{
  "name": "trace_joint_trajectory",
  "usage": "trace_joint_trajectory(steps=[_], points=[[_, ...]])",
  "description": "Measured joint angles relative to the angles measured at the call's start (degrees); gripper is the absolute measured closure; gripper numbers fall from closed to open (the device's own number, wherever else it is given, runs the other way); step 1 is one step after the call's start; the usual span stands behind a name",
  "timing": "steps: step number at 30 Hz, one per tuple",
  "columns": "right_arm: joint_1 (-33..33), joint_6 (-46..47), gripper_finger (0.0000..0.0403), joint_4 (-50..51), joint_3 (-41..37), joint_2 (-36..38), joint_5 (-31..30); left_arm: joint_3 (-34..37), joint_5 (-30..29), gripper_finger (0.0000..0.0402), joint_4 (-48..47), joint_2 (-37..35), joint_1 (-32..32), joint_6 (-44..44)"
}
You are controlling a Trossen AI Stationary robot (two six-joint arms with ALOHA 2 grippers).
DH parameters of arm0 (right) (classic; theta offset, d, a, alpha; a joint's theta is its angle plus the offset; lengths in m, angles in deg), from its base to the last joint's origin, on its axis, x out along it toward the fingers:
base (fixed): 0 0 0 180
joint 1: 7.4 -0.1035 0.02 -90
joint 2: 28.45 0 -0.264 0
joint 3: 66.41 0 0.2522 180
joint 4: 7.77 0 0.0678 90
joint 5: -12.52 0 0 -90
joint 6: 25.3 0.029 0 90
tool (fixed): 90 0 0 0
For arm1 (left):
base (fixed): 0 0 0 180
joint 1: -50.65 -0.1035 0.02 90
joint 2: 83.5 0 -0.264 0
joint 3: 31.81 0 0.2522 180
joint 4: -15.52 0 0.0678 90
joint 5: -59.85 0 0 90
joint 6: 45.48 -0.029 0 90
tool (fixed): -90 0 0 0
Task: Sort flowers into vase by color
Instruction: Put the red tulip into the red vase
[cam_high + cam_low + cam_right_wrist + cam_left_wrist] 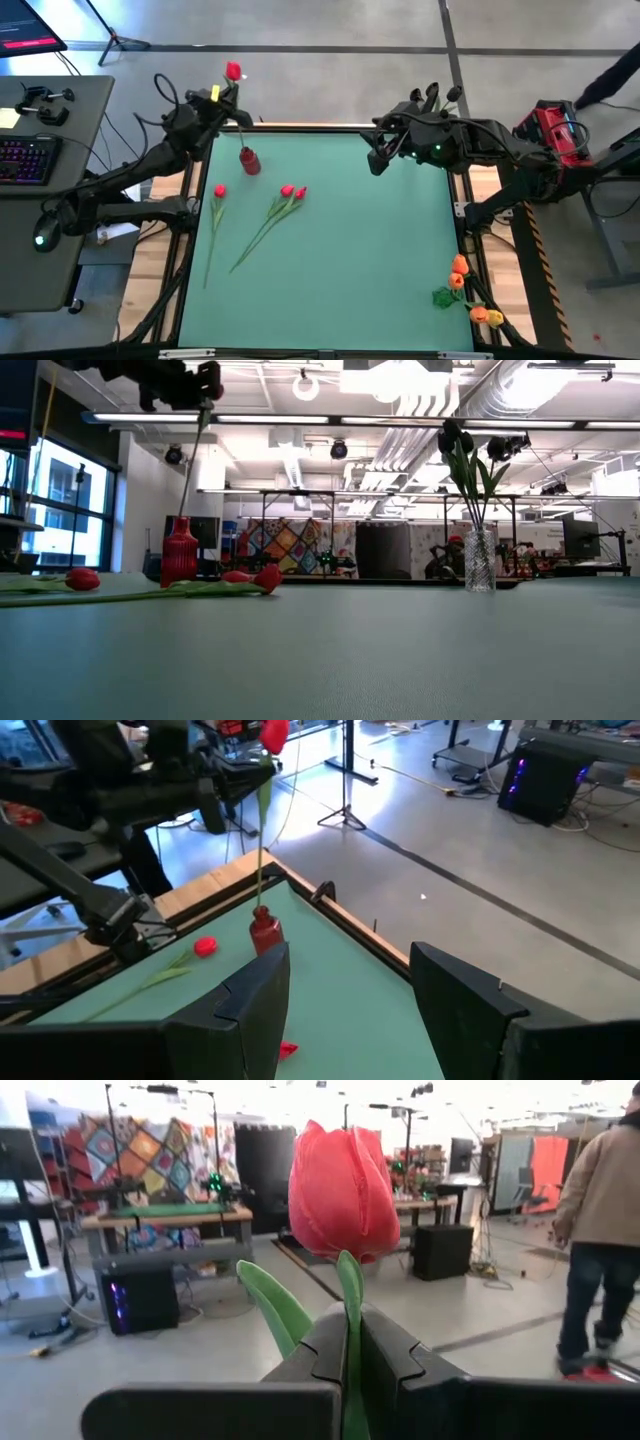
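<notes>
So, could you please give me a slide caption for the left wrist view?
Left gripper shut on the thin green stem of a red artificial tulip, workshop room beyond.

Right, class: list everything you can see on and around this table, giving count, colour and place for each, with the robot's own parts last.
held tulip: one, red, stem in the left gripper above the red vase
red vase: one, far left of the mat
loose red tulips: three, lying on the mat near the red vase
orange tulips: a few, near right edge
glass vase: one, clear, holding dark tulips, far right
table: one, green mat
person: one, tan jacket, in the room beyond
left gripper: shut on the stem
right gripper: open, empty, far right
</notes>
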Motion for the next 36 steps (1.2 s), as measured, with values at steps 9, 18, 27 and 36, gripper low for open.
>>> trace_joint_trajectory(steps=[9,18,27,36], points=[[0.0,0.2,0.0206,0.0,0.0,0.0,1.2,0.0,1.9,0.0400,-4.3,1.6,0.0,4.2],[0.0,0.1,0.0206,0.0,0.0,0.0,1.8,0.0,3.4,0.0332,-11.1,2.0,0.2,10.0],[0.0,-0.9,0.0206,0.0,0.0,0.0,1.8,-1.1,7.5,0.0287,-13.6,-3.5,0.3,12.6],[1.2,-5.0,0.0206,-1.7,0.0,0.0,1.7,-3.9,8.4,0.0286,-26.9,-7.7,0.3,11.4]])
